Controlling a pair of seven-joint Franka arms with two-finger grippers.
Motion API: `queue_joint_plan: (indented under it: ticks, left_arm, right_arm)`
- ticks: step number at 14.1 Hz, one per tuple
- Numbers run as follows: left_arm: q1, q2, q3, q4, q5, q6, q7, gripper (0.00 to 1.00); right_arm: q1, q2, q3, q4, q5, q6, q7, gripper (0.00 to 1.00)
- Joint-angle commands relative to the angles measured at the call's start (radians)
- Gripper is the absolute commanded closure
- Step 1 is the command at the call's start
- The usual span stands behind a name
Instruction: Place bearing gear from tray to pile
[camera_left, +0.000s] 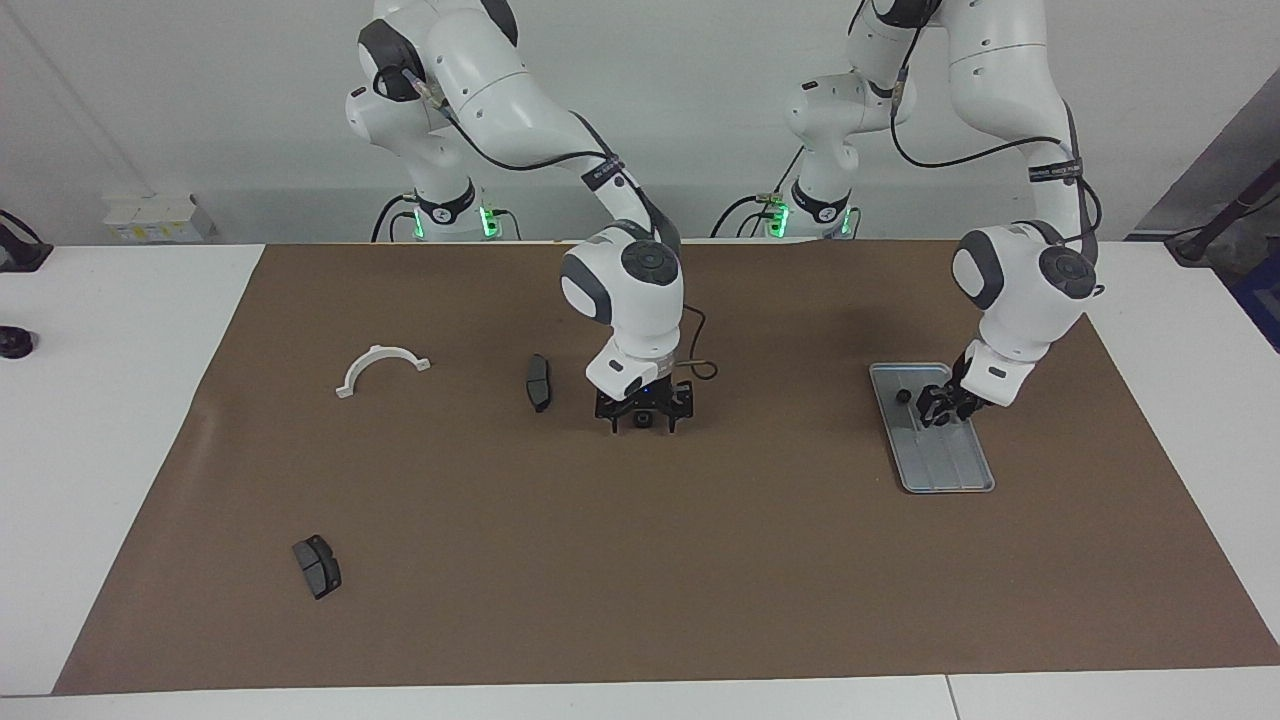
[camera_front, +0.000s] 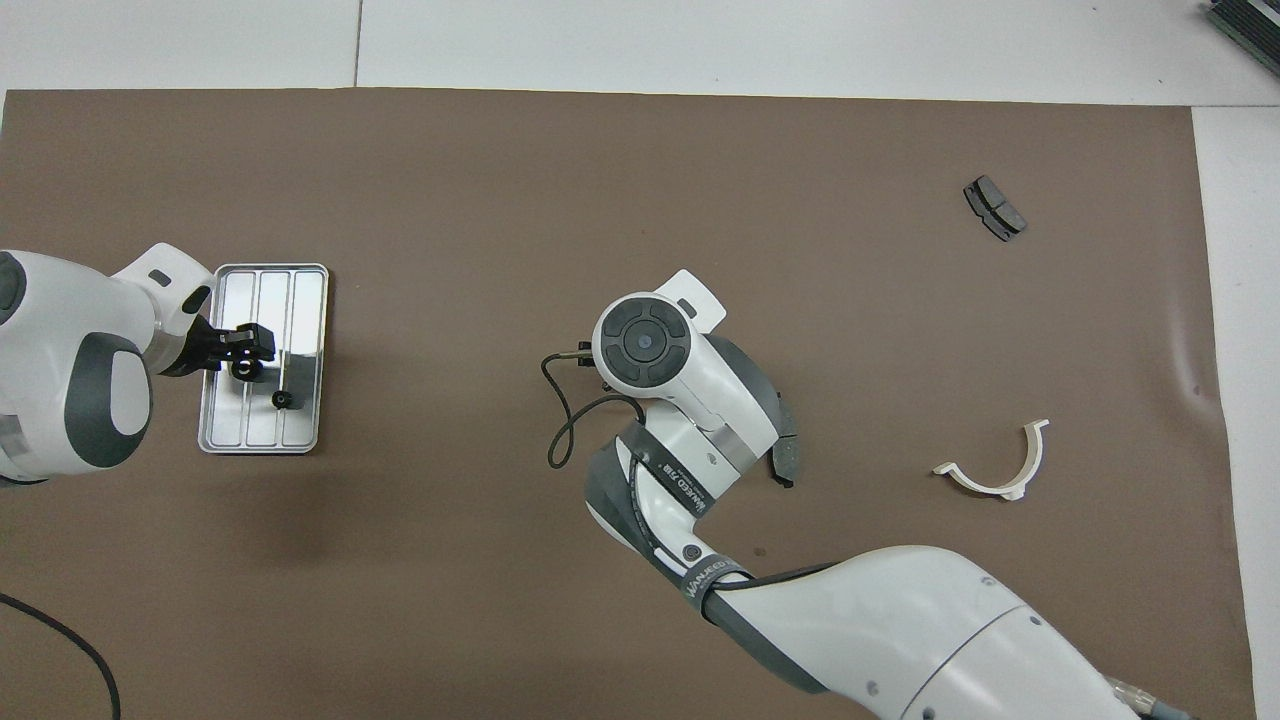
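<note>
Left pincer (camera_left: 935, 410): low over the tray's upper half in the facing view. It is released and has not clamped a gear.
Right pincer (camera_left: 645, 420): released, tips down at the mat in the frame's centre, set either side of a small dark gear (camera_left: 645, 418) lying loose on the mat.
Tray gears: the overhead view shows two, one gear under the left pincer (camera_front: 243, 370), a second gear (camera_front: 283, 400) just below it in the frame.
Tray (camera_left: 950, 470): silver, at mid-height near the frame's edge at the left arm's end.
Pile: brake pad (camera_left: 538, 382) just beside the right pincer, white bracket (camera_left: 380, 368) farther along, second brake pad (camera_left: 317, 566) in the lower corner, well apart.
Risk, left pincer: an off-centre close could flick the small round gear along the tray's ridges or nudge its neighbour.
Risk, right pincer: closing could roll the loose gear away or slide it toward the nearby pad.
Risk, tray: it looks light, so a sideways push may shift it.
Facing view only: how low each pincer sits, and the right pincer's tips.
Overhead view only: both tray gears. There the right arm hides most of its own pincer and part of the near pad.
</note>
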Motion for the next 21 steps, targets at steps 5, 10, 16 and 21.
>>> queue_joint_plan:
  ticks: [5, 10, 16, 21]
  left_arm:
    - [0.003, -0.029, 0.0, -0.071, 0.007, 0.063, 0.01, 0.44]
    - [0.006, -0.029, 0.0, -0.071, 0.007, 0.055, 0.025, 0.72]
    - [-0.02, 0.019, -0.007, 0.108, 0.007, -0.09, 0.014, 1.0]
    - [-0.219, 0.051, -0.007, 0.234, -0.003, -0.158, -0.212, 1.0]
  right_arm:
    - [0.007, -0.012, 0.004, -0.024, -0.01, -0.004, 0.044, 0.57]
    - [0.009, -0.03, 0.004, -0.024, -0.01, -0.046, 0.037, 1.0]
    - [-0.151, -0.15, 0.004, -0.07, -0.01, -0.044, -0.069, 1.0]
    - [-0.329, -0.274, 0.008, -0.226, -0.007, -0.026, -0.248, 1.0]
